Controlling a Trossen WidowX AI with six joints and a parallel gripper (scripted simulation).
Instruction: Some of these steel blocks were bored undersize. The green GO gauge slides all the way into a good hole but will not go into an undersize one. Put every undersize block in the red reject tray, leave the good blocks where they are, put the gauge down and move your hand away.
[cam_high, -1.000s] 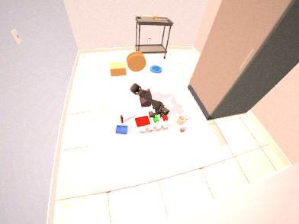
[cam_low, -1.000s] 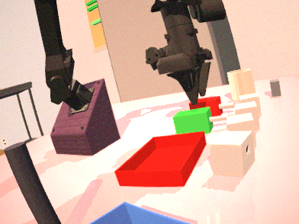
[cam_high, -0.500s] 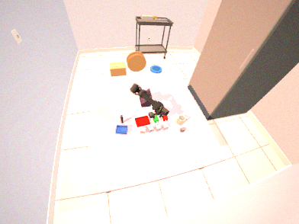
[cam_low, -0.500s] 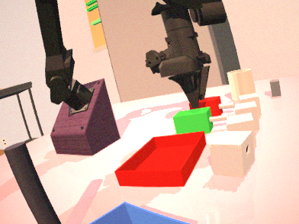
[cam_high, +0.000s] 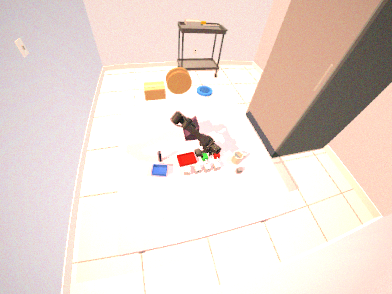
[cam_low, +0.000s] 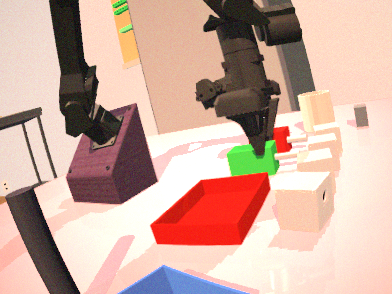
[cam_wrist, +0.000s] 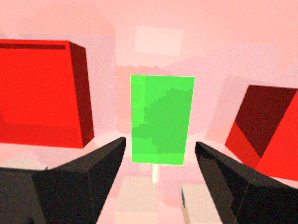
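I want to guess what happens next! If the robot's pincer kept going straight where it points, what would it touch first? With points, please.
Probably the green gauge block (cam_low: 250, 162) (cam_wrist: 161, 120) (cam_high: 205, 156): the pincer (cam_low: 259, 152) (cam_wrist: 160, 143) points down at it, though how close they are is unclear.

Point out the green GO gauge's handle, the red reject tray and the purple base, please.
green handle (cam_high: 205, 157) (cam_low: 250, 162) (cam_wrist: 161, 120): top, exterior, wrist; block body
red reject tray (cam_high: 187, 163) (cam_low: 200, 236) (cam_wrist: 40, 100): same views; wall, floor
purple base (cam_low: 95, 187): exterior; front face

Pinkish walls (cam_high: 145, 30) surround a pale tiled floor (cam_high: 175, 220), with a dark two-tier cart (cam_high: 201, 30) (cam_low: 21, 116) standing near one.
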